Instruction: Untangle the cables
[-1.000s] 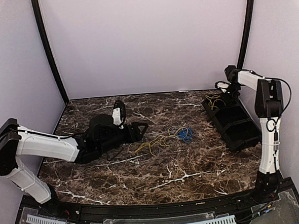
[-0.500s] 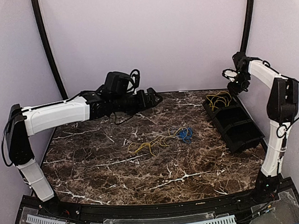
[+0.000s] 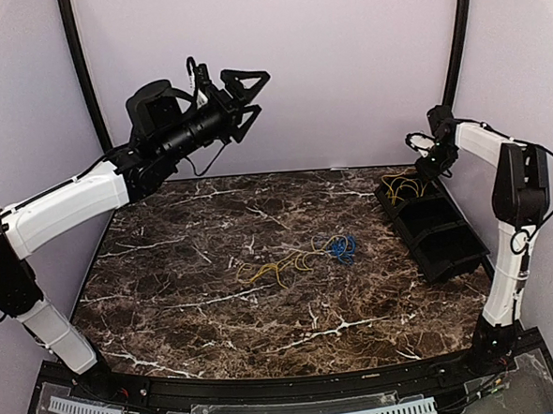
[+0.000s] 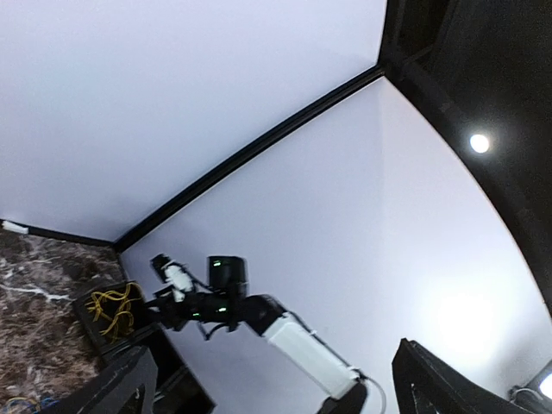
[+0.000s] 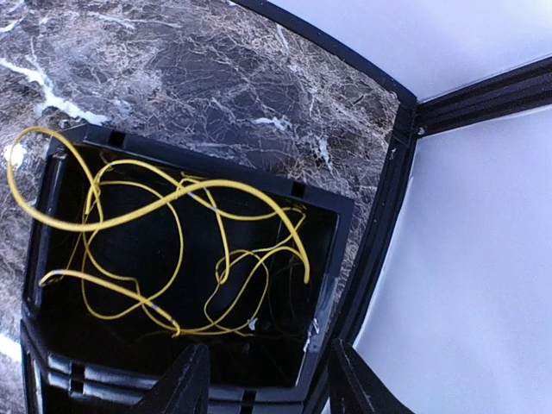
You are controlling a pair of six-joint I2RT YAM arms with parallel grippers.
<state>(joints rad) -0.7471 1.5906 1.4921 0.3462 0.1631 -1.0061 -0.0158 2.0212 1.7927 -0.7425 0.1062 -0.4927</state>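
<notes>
I'm holding the left gripper way up in the air, well above the table, and it's pointing up and to the right. Its jaws are standing wide apart, with nothing between them. Its wrist camera is looking across at the right arm rather than at any cable close by.

Over on the right, the right gripper is hovering above the far compartment of the black tray, which is sitting at the right edge of the table. I'm seeing both fingers at the bottom of the wrist view, apart from each other, gripping nothing and clear of the wires below.

Inside that far compartment a yellow bundle is lying in loose loops, crossing over itself. One big loop is arching up above the compartment.

The rest is lying mid-table, well apart from both grippers. A yellow cable is sprawling in open curls left of centre, and a blue cable is bunching in a small tight knot just to its right. The two are running into each other where they meet; from up here I can't tell how tightly they're twisted.
</notes>
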